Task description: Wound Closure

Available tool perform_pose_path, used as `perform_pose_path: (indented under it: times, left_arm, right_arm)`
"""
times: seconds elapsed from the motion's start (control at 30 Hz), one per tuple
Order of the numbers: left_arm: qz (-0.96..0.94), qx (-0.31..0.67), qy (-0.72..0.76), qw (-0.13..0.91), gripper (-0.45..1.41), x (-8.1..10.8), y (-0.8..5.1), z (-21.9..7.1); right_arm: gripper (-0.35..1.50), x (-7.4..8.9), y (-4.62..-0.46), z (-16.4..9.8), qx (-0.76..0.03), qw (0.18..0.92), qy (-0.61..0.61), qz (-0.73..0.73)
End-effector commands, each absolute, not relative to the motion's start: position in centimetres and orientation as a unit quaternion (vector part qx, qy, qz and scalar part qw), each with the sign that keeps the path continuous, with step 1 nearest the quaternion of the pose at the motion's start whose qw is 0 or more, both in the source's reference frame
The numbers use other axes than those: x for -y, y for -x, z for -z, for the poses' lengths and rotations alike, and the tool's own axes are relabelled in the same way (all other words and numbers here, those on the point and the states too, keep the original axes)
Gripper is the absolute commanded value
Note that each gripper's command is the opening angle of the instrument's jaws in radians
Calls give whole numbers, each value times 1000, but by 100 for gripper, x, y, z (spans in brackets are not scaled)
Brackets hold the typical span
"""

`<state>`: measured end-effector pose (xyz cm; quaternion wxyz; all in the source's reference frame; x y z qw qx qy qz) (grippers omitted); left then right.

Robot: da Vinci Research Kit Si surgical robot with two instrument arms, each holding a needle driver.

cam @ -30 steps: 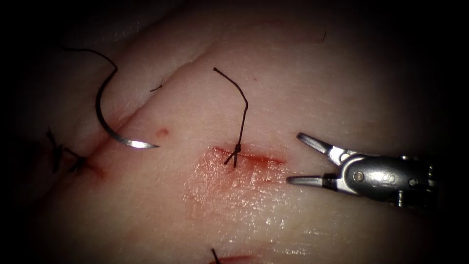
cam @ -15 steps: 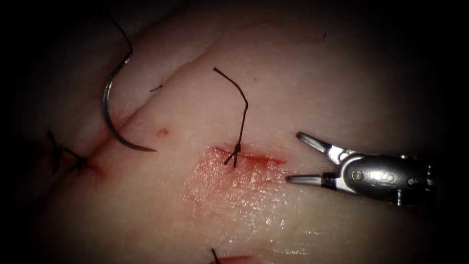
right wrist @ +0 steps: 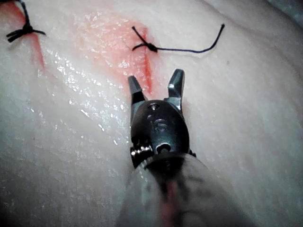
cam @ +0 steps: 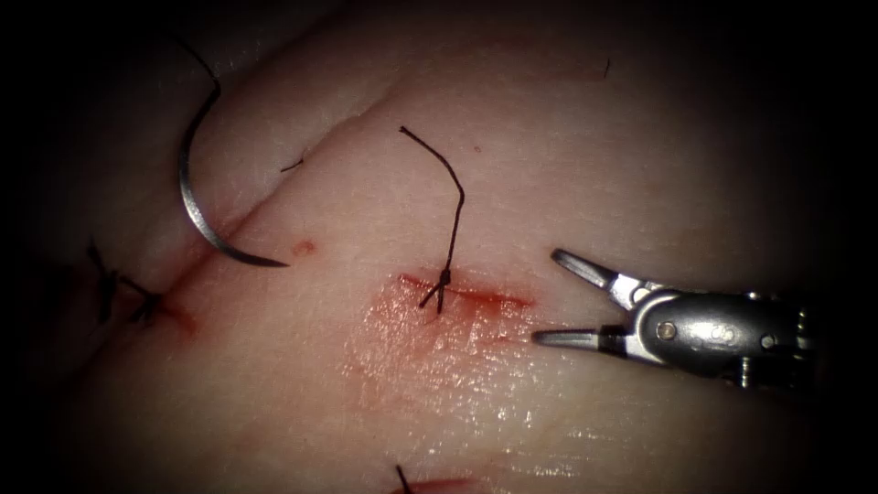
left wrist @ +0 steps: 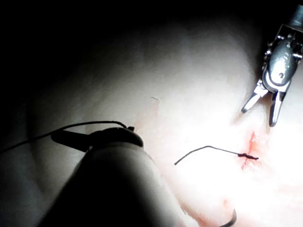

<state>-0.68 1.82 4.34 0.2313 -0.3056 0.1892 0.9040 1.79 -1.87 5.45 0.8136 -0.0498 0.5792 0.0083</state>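
The curved needle [cam: 197, 212] hangs by its thread over the tissue [cam: 567, 165] across the left part of the cut [cam: 320, 142], its point toward the right, none of it buried. Black thread [cam: 199, 62] leaves its blunt end and runs up into the dark. In the left wrist view this thread [left wrist: 75, 126] runs along the tip of my left tool [left wrist: 59, 137], which looks shut on it. My right tool [cam: 550, 298] hovers open and holds nothing, right of a knotted stitch [cam: 443, 282]; it is also seen as the right tool [right wrist: 155, 78] and the right tool [left wrist: 259, 117].
The knotted stitch has a long tail [cam: 453, 183] standing up from it, and red fluid [cam: 430, 338] wets the tissue below it. Older knots [cam: 137, 304] sit at the far left on the cut. Another thread end [cam: 401, 476] pokes up at the bottom edge.
The needle has swung over the tissue: its blunt end rose and tipped right, then came back left, and its point shifted slightly. The right tool has crept a little to the left, still open.
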Motion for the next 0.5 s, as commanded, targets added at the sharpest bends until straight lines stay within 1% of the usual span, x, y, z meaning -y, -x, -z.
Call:
perform_pose_path:
  times: [0.03, 0.27, 0.5]
  left_arm:
    - [-903, -184, 314, 229, 120, -175, 76, -444]
    - [-912, -137, 333, 198, 118, -89, 106, -485]
    - [-914, -97, 363, 152, 115, -25, 151, -508]
  right_arm:
    - [128, 185, -188, -546, -580, 813, 50, -9]
    - [128, 187, -189, -542, -580, 813, 50, -10]
    - [130, 187, -189, -542, -580, 813, 50, -10]
